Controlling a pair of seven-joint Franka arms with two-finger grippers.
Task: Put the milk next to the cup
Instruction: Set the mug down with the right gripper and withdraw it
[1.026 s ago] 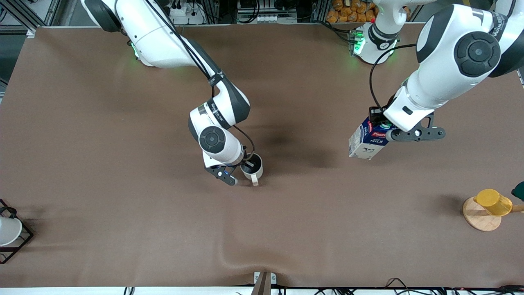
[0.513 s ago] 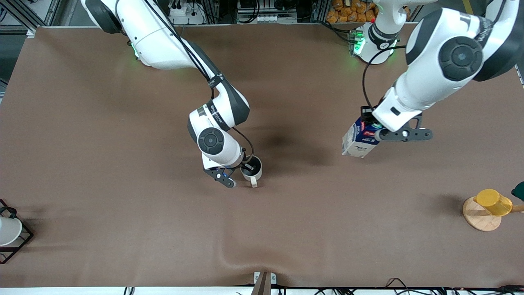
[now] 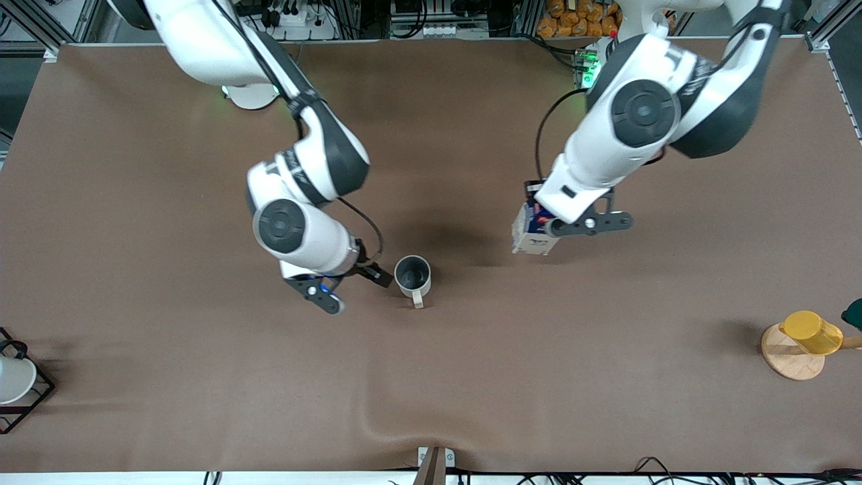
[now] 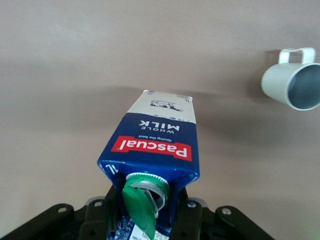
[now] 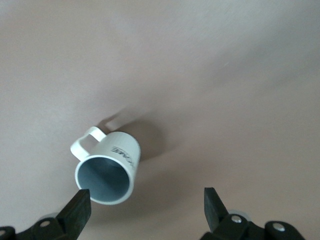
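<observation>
The cup (image 3: 412, 274) stands upright on the table (image 3: 168, 370), free now: my right gripper (image 3: 343, 286), which was at its rim a moment ago, has let go and drawn back to hover just beside it toward the right arm's end, fingers spread wide and empty. Farther from the camera, my left gripper (image 3: 539, 222) stays clamped on the top of the milk (image 3: 528, 232) and has carried it closer to the cup, though still apart. I judge the rest of the carry to the cup and the set-down remain.
</observation>
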